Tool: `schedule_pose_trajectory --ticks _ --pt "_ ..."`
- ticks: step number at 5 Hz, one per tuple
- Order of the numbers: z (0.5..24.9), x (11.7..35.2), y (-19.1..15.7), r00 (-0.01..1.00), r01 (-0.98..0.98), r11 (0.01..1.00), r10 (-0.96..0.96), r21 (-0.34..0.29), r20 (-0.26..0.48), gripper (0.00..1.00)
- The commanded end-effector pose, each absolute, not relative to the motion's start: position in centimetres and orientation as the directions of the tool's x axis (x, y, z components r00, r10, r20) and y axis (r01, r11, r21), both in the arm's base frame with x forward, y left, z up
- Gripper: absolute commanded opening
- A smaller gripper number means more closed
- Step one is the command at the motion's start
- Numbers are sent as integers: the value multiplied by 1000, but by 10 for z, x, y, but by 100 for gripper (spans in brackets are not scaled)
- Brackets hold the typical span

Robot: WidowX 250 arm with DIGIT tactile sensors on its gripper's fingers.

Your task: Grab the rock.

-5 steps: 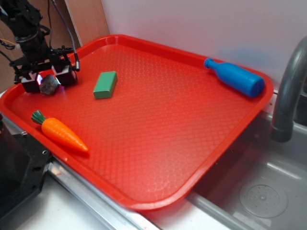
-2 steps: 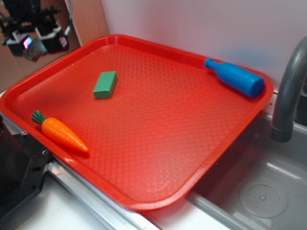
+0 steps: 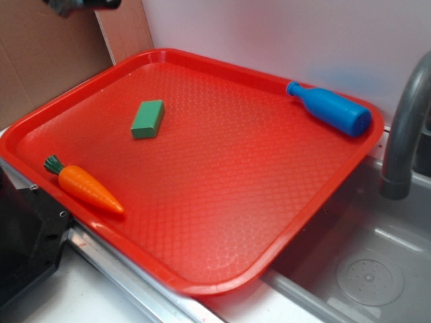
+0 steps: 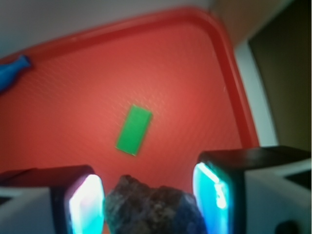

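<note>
Up at the top-left corner of the exterior view, only a sliver of the black gripper (image 3: 81, 4) shows, well above the red plastic tray (image 3: 222, 269). Wrist view: the gripper (image 4: 148, 202) is clamped on the lumpy grey-brown rock (image 4: 153, 209), held between its glowing fingers (image 4: 87, 204). On the tray, left to right: an orange toy carrot (image 3: 84, 186), a green rectangular block (image 3: 147, 119), a blue plastic bottle (image 3: 331, 108).
</note>
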State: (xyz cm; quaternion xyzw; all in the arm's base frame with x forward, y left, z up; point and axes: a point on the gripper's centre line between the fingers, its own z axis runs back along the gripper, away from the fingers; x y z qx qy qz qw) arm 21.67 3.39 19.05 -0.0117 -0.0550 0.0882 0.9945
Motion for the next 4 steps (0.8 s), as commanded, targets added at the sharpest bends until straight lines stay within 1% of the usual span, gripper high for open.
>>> schedule_pose_trajectory --ticks 1,2,3,4 --pt "248 194 -3 971 -10 999 19 -36 239 0" --pt "251 177 -16 976 -3 999 13 -46 217 0" --pt "250 166 -22 980 11 997 5 -79 199 0" --pt "244 163 -26 977 -15 996 34 -91 208 0"
